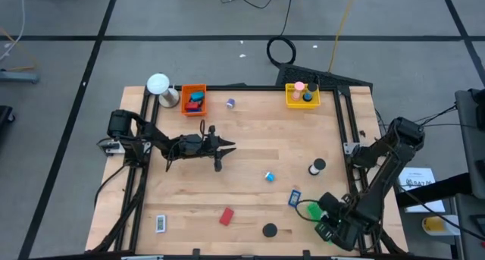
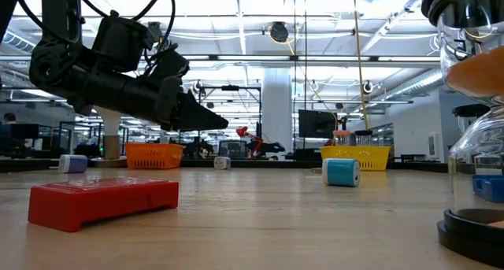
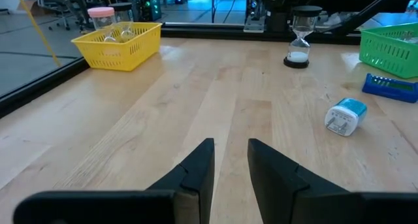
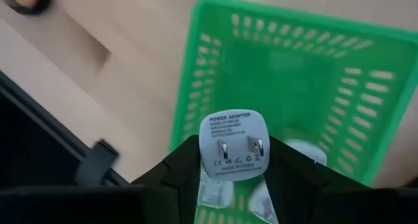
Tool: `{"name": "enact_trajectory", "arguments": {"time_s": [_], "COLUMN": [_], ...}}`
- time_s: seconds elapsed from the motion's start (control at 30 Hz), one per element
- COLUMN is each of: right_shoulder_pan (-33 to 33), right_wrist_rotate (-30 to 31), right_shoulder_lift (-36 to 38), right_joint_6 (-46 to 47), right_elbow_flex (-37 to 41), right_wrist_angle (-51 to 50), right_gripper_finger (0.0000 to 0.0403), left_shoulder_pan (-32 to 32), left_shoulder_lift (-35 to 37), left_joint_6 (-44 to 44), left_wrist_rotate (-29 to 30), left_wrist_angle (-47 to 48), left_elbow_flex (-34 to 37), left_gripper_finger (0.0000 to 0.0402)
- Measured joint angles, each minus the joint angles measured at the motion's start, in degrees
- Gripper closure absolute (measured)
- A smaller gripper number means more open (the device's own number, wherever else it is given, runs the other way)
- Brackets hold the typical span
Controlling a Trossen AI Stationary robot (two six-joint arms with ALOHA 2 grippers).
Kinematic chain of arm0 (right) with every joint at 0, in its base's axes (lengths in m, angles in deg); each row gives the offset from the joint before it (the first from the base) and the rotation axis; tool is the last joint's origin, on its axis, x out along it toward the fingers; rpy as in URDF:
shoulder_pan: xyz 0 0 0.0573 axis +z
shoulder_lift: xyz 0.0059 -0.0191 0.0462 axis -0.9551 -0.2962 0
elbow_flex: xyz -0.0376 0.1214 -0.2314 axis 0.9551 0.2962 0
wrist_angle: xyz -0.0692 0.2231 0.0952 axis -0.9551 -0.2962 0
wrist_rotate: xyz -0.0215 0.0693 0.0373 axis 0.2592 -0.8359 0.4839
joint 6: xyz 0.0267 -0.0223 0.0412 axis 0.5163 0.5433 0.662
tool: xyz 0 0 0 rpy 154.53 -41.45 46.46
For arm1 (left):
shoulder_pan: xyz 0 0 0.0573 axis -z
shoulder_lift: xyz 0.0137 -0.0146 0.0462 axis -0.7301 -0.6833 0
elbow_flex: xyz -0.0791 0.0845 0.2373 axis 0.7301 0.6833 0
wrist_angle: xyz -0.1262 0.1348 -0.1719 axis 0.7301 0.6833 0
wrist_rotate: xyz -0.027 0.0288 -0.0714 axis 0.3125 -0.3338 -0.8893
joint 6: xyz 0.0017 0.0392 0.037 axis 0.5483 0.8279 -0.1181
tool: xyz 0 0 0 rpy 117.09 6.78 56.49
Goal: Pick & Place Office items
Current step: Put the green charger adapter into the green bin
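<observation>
R gripper point(image 4: 233, 160) jaws clamp a white power adapter point(image 4: 233, 144), hanging over the green basket point(image 4: 366, 87) at table's front-right edge. L gripper point(image 3: 228, 160) jaws slightly apart, empty, mid-table w/ bare wood ahead; blue adapter point(image 3: 345, 115) lies near.

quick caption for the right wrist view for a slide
Right gripper holds a white power adapter above the green basket.
</observation>
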Motion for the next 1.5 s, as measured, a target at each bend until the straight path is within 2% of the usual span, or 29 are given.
{"name": "enact_trajectory", "arguments": {"time_s": [0.2, 0.53, 0.7, 0.9, 1.4, 1.5], "right_shoulder_pan": [0.3, -1.7, -3.2, -4.9, -5.2, -5.2], "right_wrist_rotate": [-0.1, -0.1, 0.3, 4.6, 4.4, 4.4], "right_shoulder_lift": [0.2, 0.2, 0.2, 0.1, -2.1, -2.2], "right_joint_6": [0.2, 0.0, 1.7, 0.5, -0.2, -0.5], "right_elbow_flex": [1.4, 5.9, 6.0, 6.0, 6.0, 6.0], "right_wrist_angle": [-3.7, -1.3, 0.6, 5.0, 5.5, 5.7], "right_gripper_finger": [0.0271, 0.0271, 0.0270, 0.0270, 0.0270, 0.0260], "left_shoulder_pan": [0.0, 0.0, 0.0, 0.0, 0.0, 0.0], "left_shoulder_lift": [0.0, 0.0, 0.0, 0.0, 0.0, 0.0], "left_joint_6": [0.0, 0.1, 0.1, 0.1, 0.1, 0.1], "left_wrist_rotate": [0.0, 0.0, 0.0, 0.0, 0.0, 0.0], "left_wrist_angle": [0.0, 0.0, 0.0, 0.0, 0.0, 0.0], "left_elbow_flex": [0.0, 0.0, 0.0, 0.0, 0.0, 0.0], "left_gripper_finger": [0.0309, 0.0309, 0.0309, 0.0309, 0.0309, 0.0309]}}
